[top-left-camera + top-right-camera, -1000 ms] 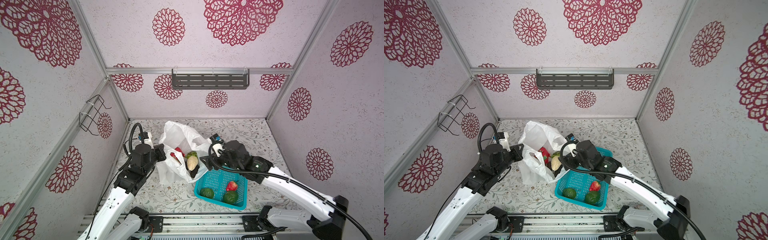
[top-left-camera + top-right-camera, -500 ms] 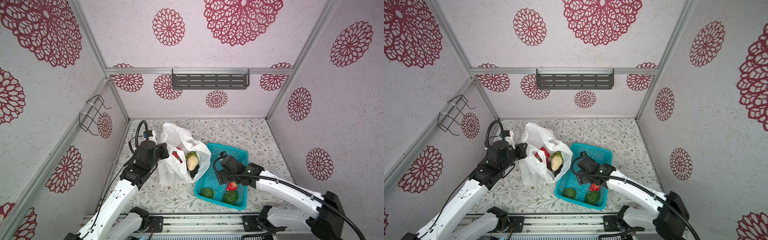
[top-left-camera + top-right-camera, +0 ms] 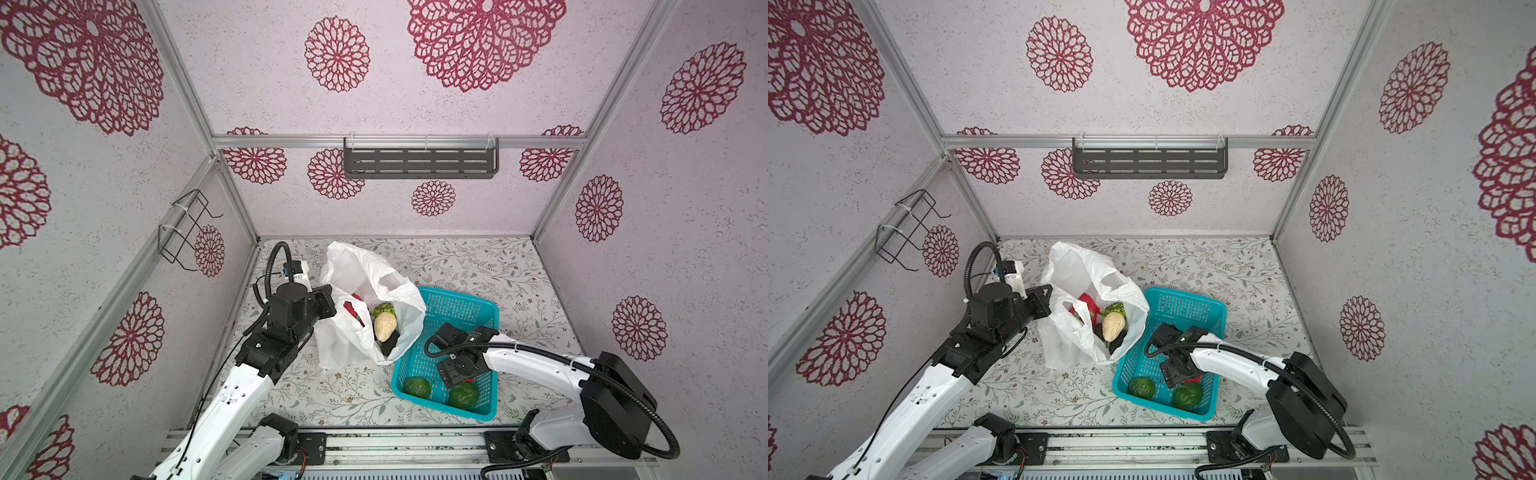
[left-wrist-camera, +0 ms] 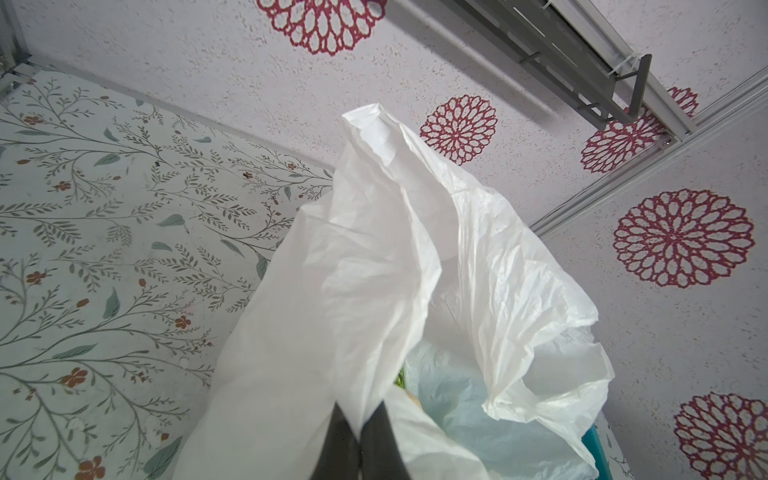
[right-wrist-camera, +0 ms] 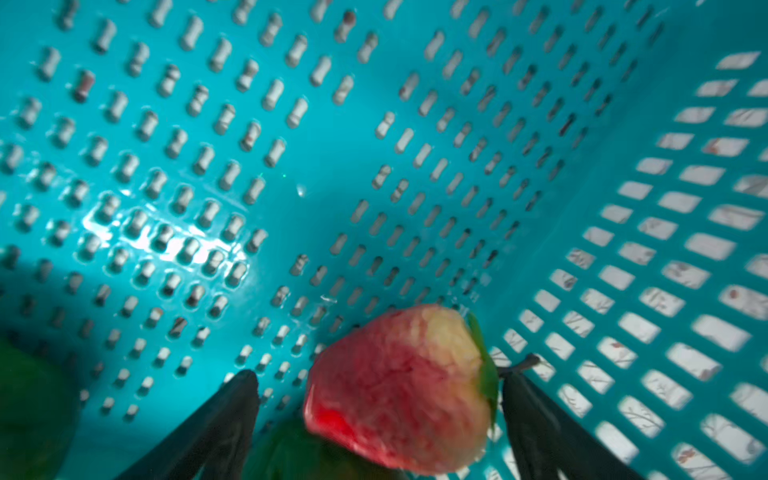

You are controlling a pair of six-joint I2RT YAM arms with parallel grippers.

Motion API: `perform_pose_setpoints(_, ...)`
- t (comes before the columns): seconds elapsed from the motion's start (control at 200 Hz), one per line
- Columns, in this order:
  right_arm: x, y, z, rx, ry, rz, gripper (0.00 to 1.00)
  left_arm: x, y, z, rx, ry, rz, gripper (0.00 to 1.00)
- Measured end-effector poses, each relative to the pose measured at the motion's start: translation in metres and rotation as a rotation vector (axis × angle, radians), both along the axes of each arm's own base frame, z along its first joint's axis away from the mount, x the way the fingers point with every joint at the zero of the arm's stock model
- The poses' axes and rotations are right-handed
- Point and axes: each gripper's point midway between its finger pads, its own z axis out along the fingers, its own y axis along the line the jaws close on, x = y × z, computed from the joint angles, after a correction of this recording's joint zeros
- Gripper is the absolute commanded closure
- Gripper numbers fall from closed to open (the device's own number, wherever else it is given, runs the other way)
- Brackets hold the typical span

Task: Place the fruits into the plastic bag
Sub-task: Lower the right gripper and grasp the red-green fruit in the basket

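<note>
Standing beside basket point(image 3: 461, 303), bag point(image 3: 365, 282) was clamped at its rim by left gripper point(image 4: 359, 432), pear point(image 3: 384, 326) was seen inside, peach point(image 5: 399, 390) in basket was flanked by right gripper point(image 5: 382, 378), jaws spread wide

Crinkly thin plastic bag point(image 3: 358, 272), glossy plastic basket point(image 5: 332, 166)
</note>
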Motion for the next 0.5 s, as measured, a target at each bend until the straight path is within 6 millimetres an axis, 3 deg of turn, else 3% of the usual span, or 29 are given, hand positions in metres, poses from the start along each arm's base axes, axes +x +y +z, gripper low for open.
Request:
perform_pose_setpoints(0.24,0.003,0.001,-0.014,0.053,0.055,-0.054,0.48,0.0,0.0,0.0,0.006,-0.001,-0.001,1.0)
perform_pose_setpoints(0.41,0.008,0.003,-0.011,0.064,0.041,-0.053,0.54,0.0,0.001,0.0,0.008,-0.003,0.0,1.0)
perform_pose_setpoints(0.5,0.018,0.013,0.002,0.095,0.004,-0.036,0.55,0.0,0.001,0.001,0.008,-0.004,0.0,1.0)
